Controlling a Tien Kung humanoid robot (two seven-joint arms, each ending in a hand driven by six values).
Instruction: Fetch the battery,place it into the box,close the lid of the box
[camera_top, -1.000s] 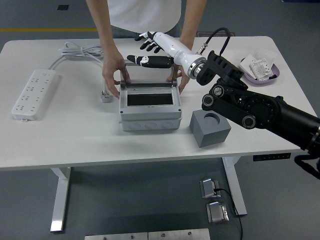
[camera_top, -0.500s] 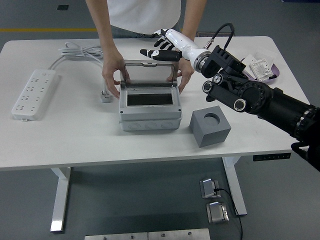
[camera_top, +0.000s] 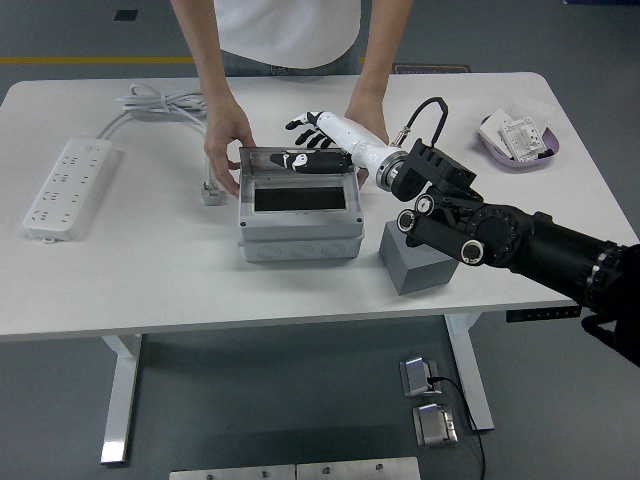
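The grey box (camera_top: 300, 235) stands mid-table, a dark window in its top face. Its clear lid (camera_top: 262, 160) is hinged at the back and is still tilted well up. My right hand (camera_top: 305, 158) rests on the lid, fingers stretched flat and holding nothing. A person at the far side steadies the box, with one hand (camera_top: 225, 150) at its left rear corner and the other hand (camera_top: 365, 115) behind its right rear corner. I see no battery. The left arm is out of view.
A grey block (camera_top: 405, 262) sits right of the box, partly hidden under my right forearm. A white power strip (camera_top: 65, 185) with its cable (camera_top: 160, 100) lies at the left. A purple tray (camera_top: 520, 140) of small packets stands at the far right.
My right hand came down and towards me, pushing the lid from upright to partly tilted forward. The person's hands stayed at the box's rear corners.
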